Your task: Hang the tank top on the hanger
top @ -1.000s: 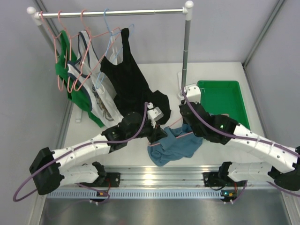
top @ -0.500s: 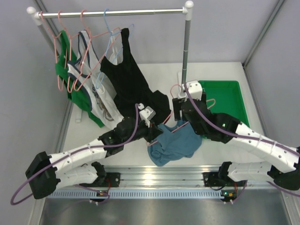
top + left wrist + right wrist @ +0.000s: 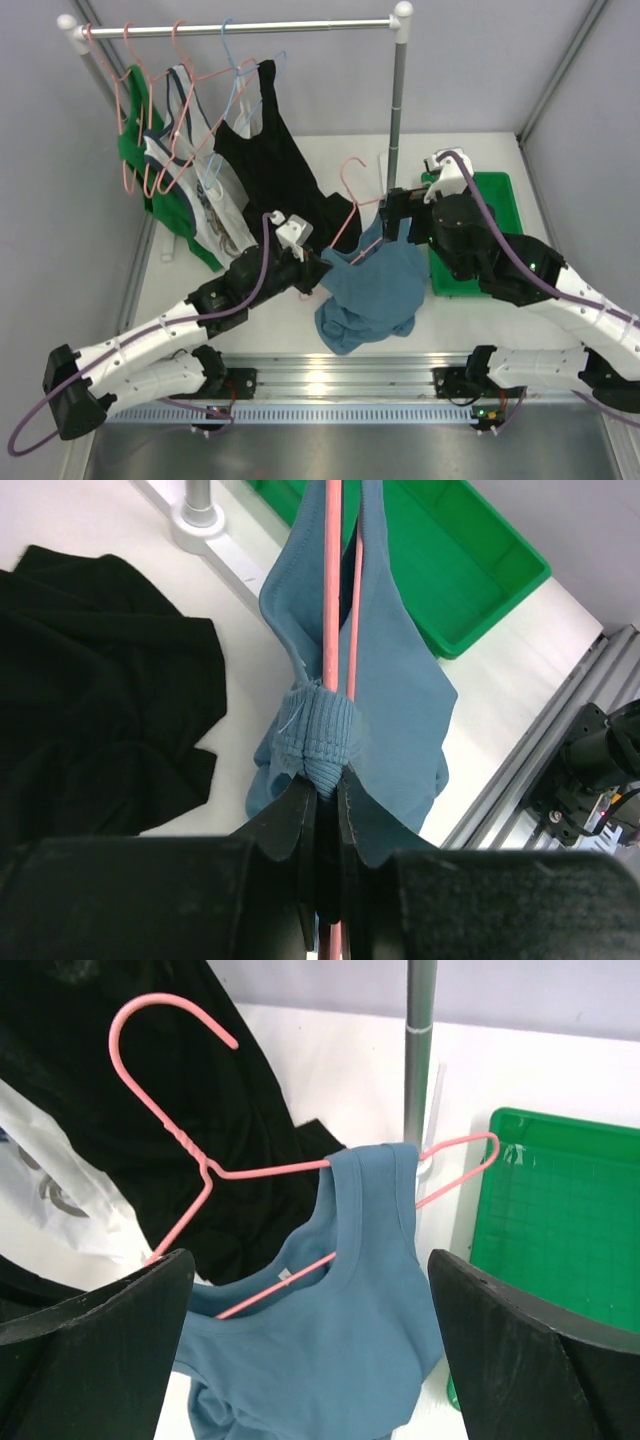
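Two sets of jaws frame the job. The left gripper (image 3: 325, 792) has its jaws clamped on one end of the pink hanger (image 3: 196, 1150). The wire runs straight between the jaws, and a bunched strap of the tank top (image 3: 375, 290) is gathered right at their tips. The right gripper (image 3: 310, 1260) has its jaws spread wide apart, clear of both things. From its wrist view, the hanger and top sit between and beyond the two fingers (image 3: 95, 1335).

The dusty blue tank top hangs from the hanger near the middle of the worktop (image 3: 330, 150). One strap is looped over the hanger's far end, and its lower part is heaped on the surface.

Counted: one tank top and one held hanger. There is one green tray (image 3: 500, 178) on the right. Four garments hang on the rail (image 3: 280, 27): a green top (image 3: 135, 145), two white tops and a black top (image 3: 270, 170). At least three pink hangers and one light blue one also hang there.
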`<state>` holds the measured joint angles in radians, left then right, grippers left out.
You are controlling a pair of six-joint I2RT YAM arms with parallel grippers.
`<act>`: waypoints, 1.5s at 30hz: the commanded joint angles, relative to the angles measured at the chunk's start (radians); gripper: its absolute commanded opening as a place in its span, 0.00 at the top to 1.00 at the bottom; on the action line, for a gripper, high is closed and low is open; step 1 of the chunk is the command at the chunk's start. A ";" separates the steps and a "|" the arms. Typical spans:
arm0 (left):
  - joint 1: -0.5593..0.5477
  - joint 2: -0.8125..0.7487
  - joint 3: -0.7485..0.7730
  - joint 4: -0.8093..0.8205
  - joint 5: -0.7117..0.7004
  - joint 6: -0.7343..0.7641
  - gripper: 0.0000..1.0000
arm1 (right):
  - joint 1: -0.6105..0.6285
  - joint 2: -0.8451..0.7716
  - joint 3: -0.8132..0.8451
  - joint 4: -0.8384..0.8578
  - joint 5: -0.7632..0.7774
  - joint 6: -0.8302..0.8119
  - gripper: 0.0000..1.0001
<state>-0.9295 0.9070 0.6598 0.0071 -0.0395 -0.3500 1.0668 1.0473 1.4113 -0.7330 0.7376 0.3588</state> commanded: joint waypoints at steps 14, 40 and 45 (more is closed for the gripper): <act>0.000 0.122 0.912 -0.680 -0.204 0.169 1.00 | 0.013 -0.050 0.071 -0.006 0.074 -0.060 0.00; 0.006 0.234 1.094 -0.797 -0.393 0.236 1.00 | 0.013 -0.066 0.054 -0.005 0.086 -0.055 0.00; 0.073 0.254 1.060 -0.704 -0.356 0.264 1.00 | 0.013 -0.075 0.035 -0.012 0.094 -0.043 0.00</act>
<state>-0.8982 1.1713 1.7168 -0.8890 -0.3832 -0.1200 1.0668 0.9882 1.4357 -0.7490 0.8112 0.3149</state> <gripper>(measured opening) 0.123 0.996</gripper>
